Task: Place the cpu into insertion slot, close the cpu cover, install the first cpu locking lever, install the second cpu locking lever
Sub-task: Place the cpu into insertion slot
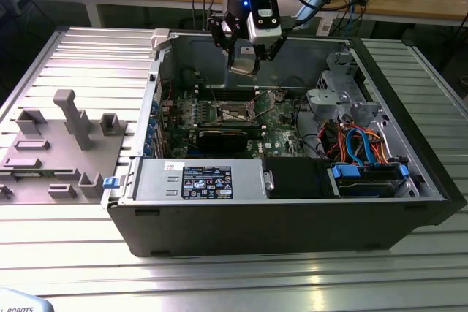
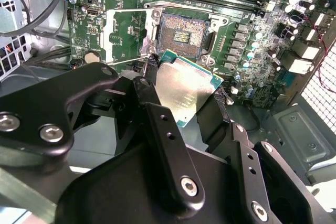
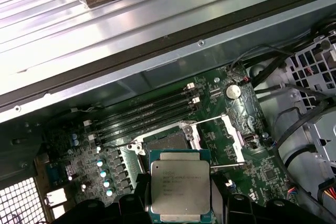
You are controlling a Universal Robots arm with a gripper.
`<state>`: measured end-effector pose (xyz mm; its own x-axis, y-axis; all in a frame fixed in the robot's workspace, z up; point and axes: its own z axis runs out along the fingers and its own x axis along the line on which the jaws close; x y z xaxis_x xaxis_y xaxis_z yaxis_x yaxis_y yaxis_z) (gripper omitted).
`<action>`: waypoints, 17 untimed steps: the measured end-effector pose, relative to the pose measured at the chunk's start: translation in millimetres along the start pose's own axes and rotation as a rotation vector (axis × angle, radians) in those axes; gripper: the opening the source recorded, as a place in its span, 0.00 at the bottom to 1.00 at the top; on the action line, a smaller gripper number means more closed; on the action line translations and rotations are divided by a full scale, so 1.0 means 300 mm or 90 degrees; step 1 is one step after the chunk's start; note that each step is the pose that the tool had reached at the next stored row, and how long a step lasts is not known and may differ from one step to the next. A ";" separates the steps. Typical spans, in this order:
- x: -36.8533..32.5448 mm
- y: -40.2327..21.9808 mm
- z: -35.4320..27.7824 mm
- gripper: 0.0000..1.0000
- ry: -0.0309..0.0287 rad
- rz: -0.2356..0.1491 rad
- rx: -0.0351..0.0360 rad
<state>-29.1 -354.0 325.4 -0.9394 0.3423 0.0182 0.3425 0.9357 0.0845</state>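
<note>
The black gripper (image 1: 243,62), jaws clamped, holds the small silvery square cpu (image 2: 184,90). The dark metal-rimmed insertion slot (image 2: 181,35) lies uncovered nearby.

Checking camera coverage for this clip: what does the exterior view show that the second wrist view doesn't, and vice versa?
Exterior view: the open computer case, grey fixture blocks at the exterior view's left, blue and orange cables. Second wrist view: screws on the black finger links. Both: the gripper shut on the cpu above the motherboard, the insertion slot uncovered.
</note>
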 end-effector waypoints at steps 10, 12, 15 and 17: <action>0.000 0.000 0.000 0.54 -0.0006 0.007 -0.0001; 0.000 0.000 0.000 0.54 -0.0007 0.008 -0.0001; 0.000 0.000 0.000 0.54 -0.0009 0.011 -0.0002; 0.000 0.000 0.000 0.54 -0.0010 0.012 -0.0002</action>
<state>-29.1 -354.0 325.4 -0.9328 0.3600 0.0182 0.3602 0.9291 0.0845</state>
